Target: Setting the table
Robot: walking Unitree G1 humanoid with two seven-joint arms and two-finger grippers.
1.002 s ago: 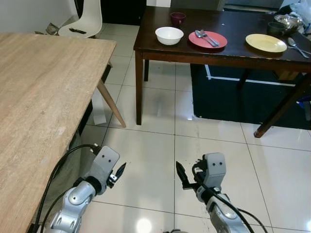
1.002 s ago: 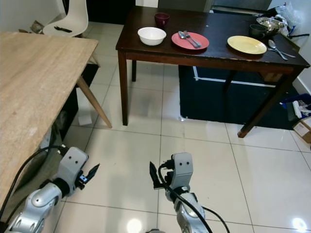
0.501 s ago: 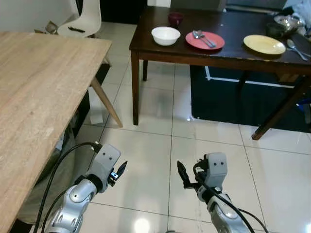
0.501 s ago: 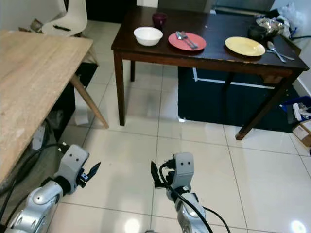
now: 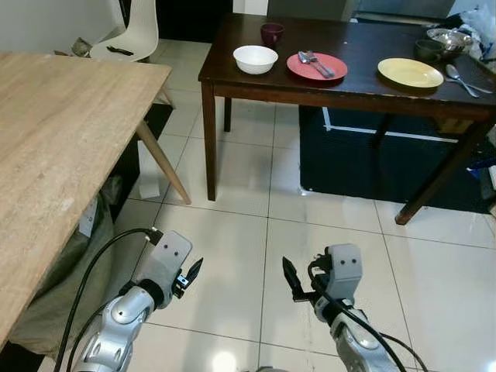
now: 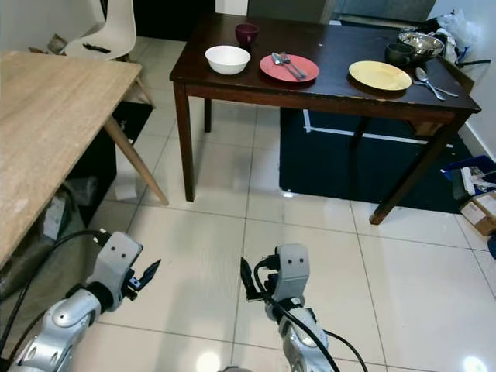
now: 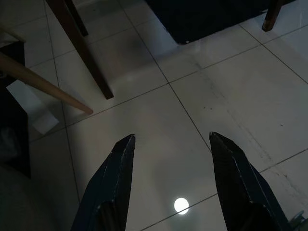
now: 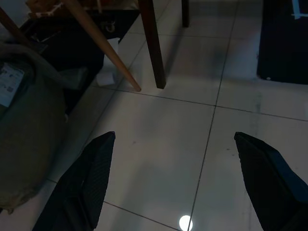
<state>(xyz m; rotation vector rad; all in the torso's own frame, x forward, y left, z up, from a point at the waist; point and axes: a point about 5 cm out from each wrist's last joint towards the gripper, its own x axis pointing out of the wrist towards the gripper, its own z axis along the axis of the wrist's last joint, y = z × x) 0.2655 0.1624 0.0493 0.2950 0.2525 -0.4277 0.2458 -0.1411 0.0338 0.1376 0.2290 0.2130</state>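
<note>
A dark wooden table (image 5: 364, 87) stands ahead across the tiled floor. On it are a white bowl (image 5: 255, 59), a maroon cup (image 5: 271, 33), a red plate (image 5: 316, 66) carrying a spoon and fork (image 5: 313, 60), a yellow plate (image 5: 410, 73), a dark bowl (image 5: 428, 49), a metal bowl (image 5: 449, 36) and a loose spoon (image 5: 460, 77). A light wooden table (image 5: 62, 132) runs along my left. Both arms are held out over the floor at about table height. My left gripper (image 7: 172, 136) is open and holds nothing. My right gripper (image 8: 174, 135) is also open and holds nothing.
A white chair (image 5: 133, 31) stands at the far end of the light table. A grey bag (image 5: 54, 302) lies under that table beside its slanted leg (image 5: 163, 161). A dark blue rug (image 5: 372, 167) lies beneath the dark table. Cardboard boxes (image 6: 480, 208) sit at the far right.
The camera has moved, so the dark table sits further left and shows more of its right end. More of the floor beneath the light table shows. Both arms hold the same pose.
</note>
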